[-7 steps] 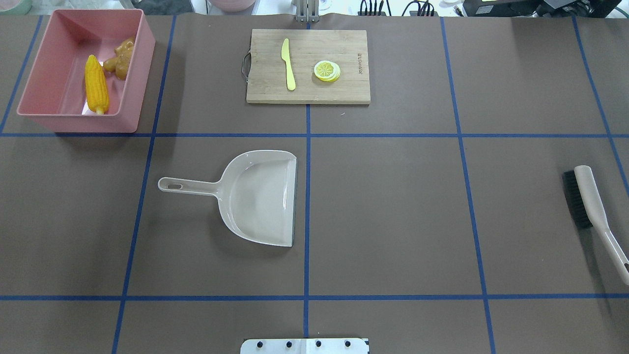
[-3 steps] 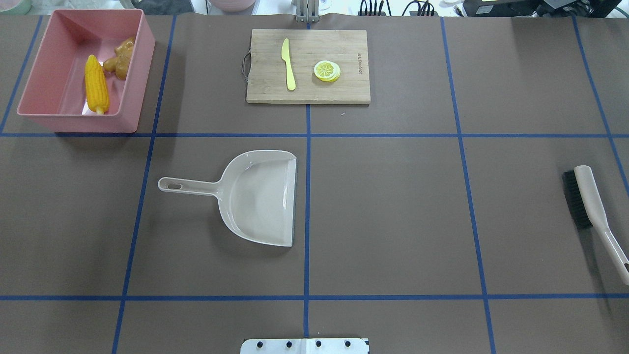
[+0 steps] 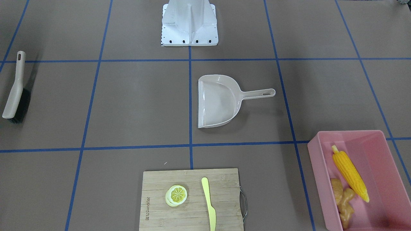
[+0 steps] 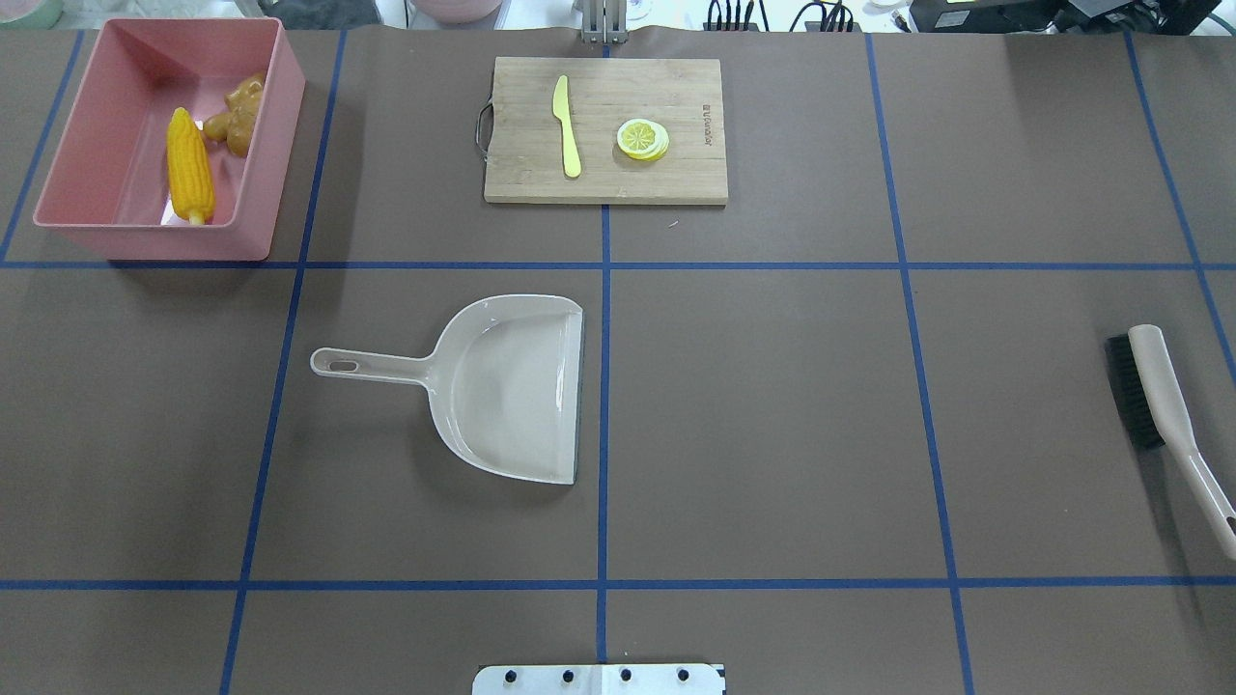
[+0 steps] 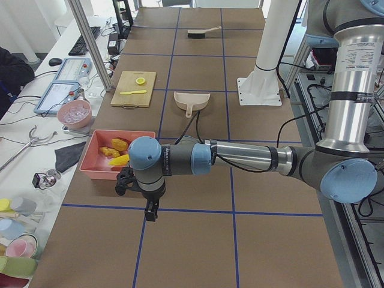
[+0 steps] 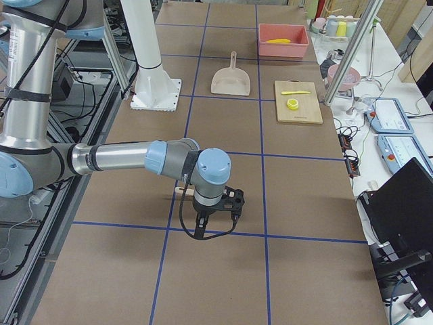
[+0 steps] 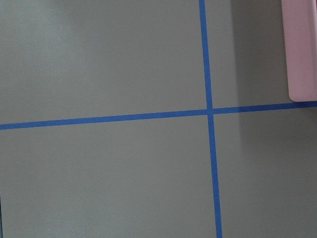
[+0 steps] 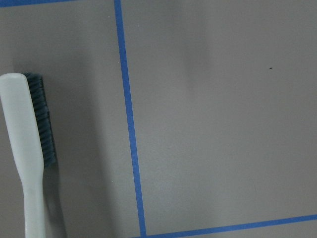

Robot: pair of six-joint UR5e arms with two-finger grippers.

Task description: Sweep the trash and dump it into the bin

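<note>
Front-facing view: the large rectangular pink plastic bin (image 3: 350,132) sits lower right, holding the yellow toy corn cob (image 3: 350,176) and, just beside it, the knobbly tan toy ginger root (image 3: 343,200); the beige handled plastic dustpan (image 3: 218,102) lies empty at centre; the beige black-bristled hand brush (image 3: 14,93) lies at the left edge; the wooden cutting board (image 3: 224,192), bottom centre, carries the yellow lemon slice (image 3: 176,195) and pale yellow plastic knife (image 3: 209,205), neither of them trash.

Overhead view: the bin is upper left with the same two pieces inside; no trash shows on the brown table (image 4: 772,434); the smooth orange-brown potato I cannot find.

Exterior left view: the left gripper (image 5: 150,215) hangs in the foreground near the bin; whether its fingers are apart I cannot tell.

Exterior right view: the right gripper (image 6: 199,233) hangs by the brush; again I cannot tell.

Left wrist view: only a bin corner, upper right; right wrist view: the brush, lower left.

Sweeping and dumping look finished, with both tools set down; only the potato is unaccounted for.
</note>
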